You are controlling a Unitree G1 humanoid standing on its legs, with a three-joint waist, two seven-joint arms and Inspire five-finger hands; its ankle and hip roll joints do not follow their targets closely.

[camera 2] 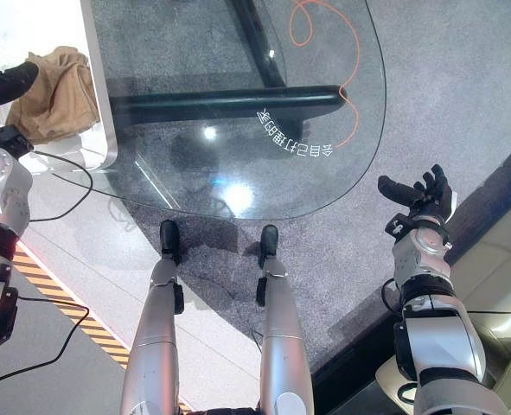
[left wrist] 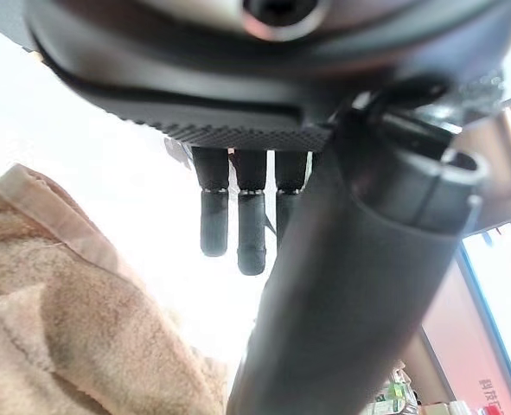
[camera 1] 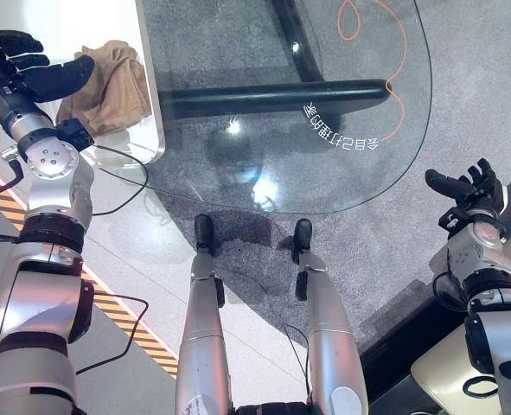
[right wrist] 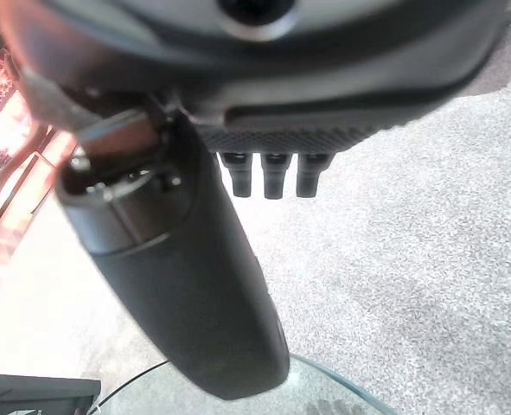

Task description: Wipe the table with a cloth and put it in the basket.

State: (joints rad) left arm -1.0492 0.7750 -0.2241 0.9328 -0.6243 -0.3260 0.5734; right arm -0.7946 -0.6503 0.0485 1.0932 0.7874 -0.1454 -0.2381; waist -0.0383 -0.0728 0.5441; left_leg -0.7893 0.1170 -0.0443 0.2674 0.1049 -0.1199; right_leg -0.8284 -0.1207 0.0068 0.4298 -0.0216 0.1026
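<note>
Up in the upper left of the frame, the crumpled tan terry cloth (camera 1: 108,85) lies in the white tray beside the clear glass tabletop (camera 1: 324,130). My left hand (camera 1: 26,69) hovers beside it, fingers bent, holding nothing. My right hand (camera 1: 471,192) hangs at lower right over grey carpet (camera 1: 471,78), fingers loosely spread, empty.

— Where is the left hand (camera 1: 20,62)?
— Raised at the far left on a lifted arm, fingers (left wrist: 251,226) bent, thumb out.
— And the right hand (camera 2: 419,197)?
— Low at the right, forearm upright, fingers spread and relaxed, gripping nothing.
</note>
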